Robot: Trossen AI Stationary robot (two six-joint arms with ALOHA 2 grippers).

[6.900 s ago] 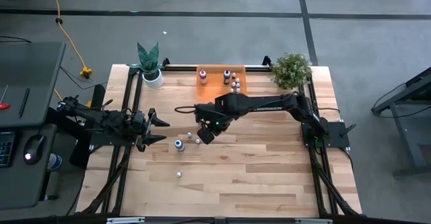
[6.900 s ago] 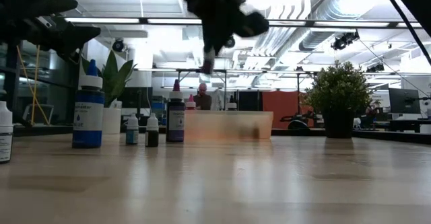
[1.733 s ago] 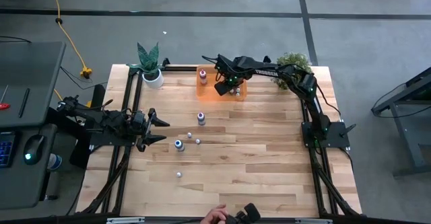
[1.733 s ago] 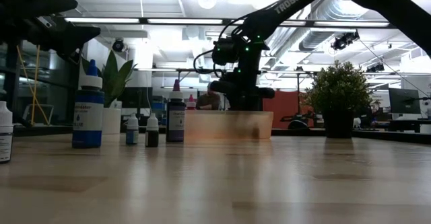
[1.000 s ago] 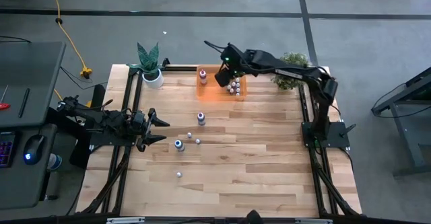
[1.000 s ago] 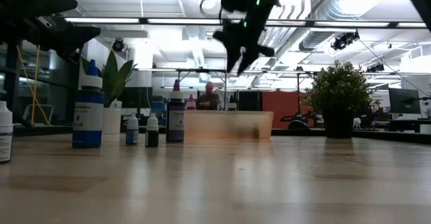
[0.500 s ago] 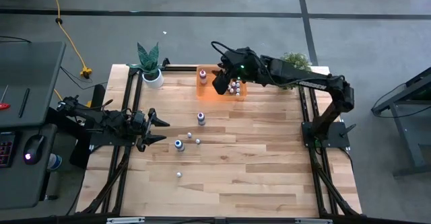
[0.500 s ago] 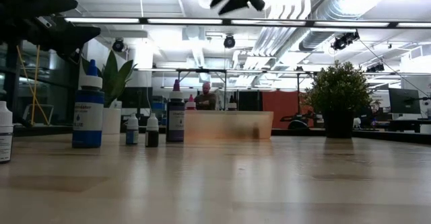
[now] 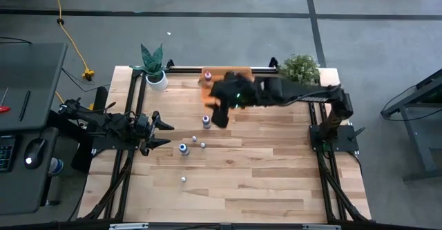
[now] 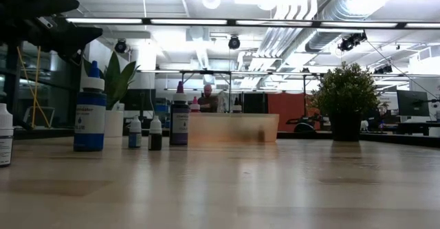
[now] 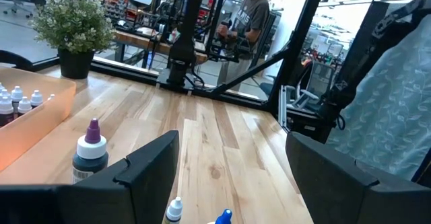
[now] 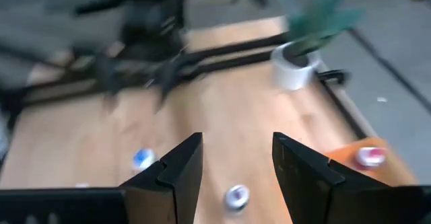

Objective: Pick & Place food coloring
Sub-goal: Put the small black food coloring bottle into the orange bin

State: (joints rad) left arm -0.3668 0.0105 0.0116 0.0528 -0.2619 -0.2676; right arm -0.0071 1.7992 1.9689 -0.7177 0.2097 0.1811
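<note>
The food coloring bottles stand upright on the wood table: a dark purple-capped one (image 9: pixel 206 121), a blue one (image 9: pixel 184 148) and small whitish ones (image 9: pixel 194 139) (image 9: pixel 183 179). More sit in the orange tray (image 9: pixel 207 85) at the far edge, where a red-capped one (image 12: pixel 369 157) shows. My right gripper (image 9: pixel 216 115) hangs high above the table, just off the tray's near side and near the purple-capped bottle, open with nothing between its fingers (image 12: pixel 237 143). It is out of the low view. My left gripper (image 9: pixel 169 134) waits open at the table's left, level, pointing toward the bottles (image 11: pixel 232 150).
A white-potted plant (image 9: pixel 155 68) stands at the far left corner and a bushy plant (image 9: pixel 299 71) at the far right. The near half of the table (image 9: pixel 248 188) is bare wood. A person (image 11: pixel 252 12) stands beyond the table's right side.
My right gripper has risen from above the orange tray, out of the top of the low view, and swung toward the near edge and the loose bottles, rolling as it went. Its fingers have opened. A small bottle has gone into the tray.
</note>
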